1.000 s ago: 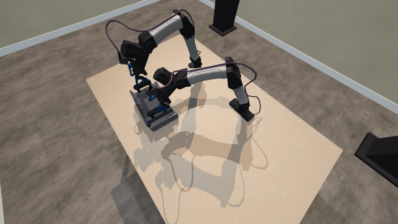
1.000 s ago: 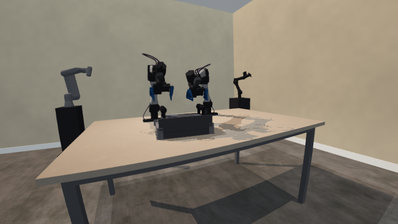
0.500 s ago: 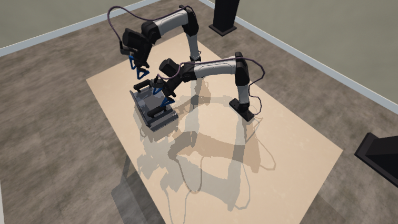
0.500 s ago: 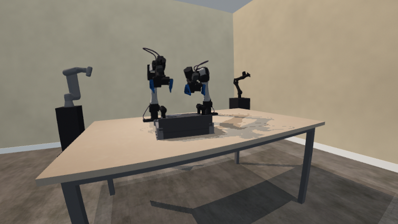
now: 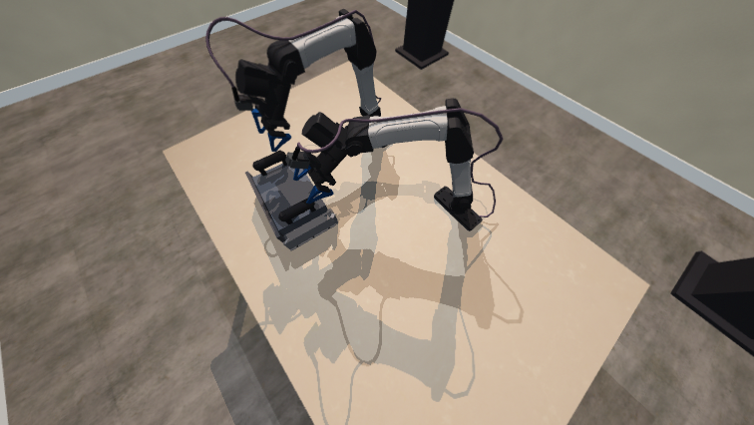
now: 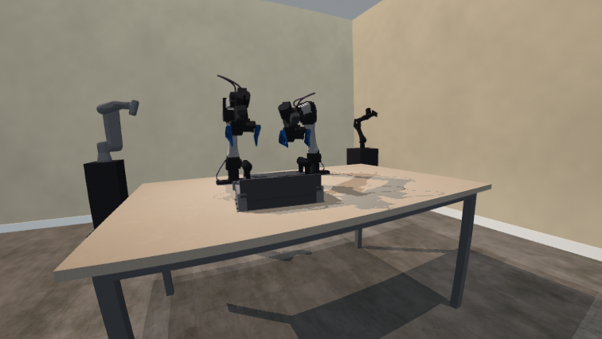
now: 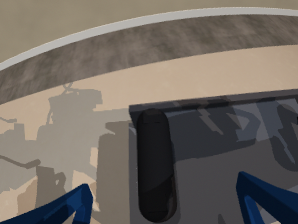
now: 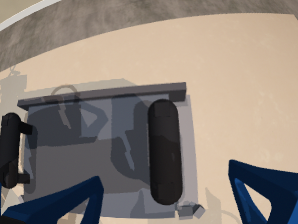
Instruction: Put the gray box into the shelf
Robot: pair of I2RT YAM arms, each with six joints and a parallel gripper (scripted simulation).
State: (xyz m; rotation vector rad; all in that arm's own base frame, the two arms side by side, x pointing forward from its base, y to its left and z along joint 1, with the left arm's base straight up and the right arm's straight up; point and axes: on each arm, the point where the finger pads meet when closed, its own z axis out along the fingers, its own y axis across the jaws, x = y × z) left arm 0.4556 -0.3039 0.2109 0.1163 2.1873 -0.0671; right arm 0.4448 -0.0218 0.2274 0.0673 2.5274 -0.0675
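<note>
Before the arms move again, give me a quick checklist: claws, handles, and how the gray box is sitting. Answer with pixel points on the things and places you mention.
1. Left claw (image 5: 304,187) (image 6: 295,142) (image 7: 165,182) open: ok.
2. Right claw (image 5: 267,140) (image 6: 243,142) (image 8: 166,171) open: ok.
3. Both black handles (image 5: 296,211) (image 6: 302,161) (image 7: 156,170) (image 8: 165,150) free of the fingers: ok, the claws hang above them.
4. Gray box (image 5: 287,190) (image 6: 271,173) (image 7: 215,170) (image 8: 75,165) upright and level: ok by eye, handles on top and no obvious tilt.
5. One side plate in each rail: cannot tell, the fit is too small to see.
6. Back flat against the shelf's back: cannot tell, that contact is hidden.

Black handle (image 7: 156,167) between blue fingertips
</note>
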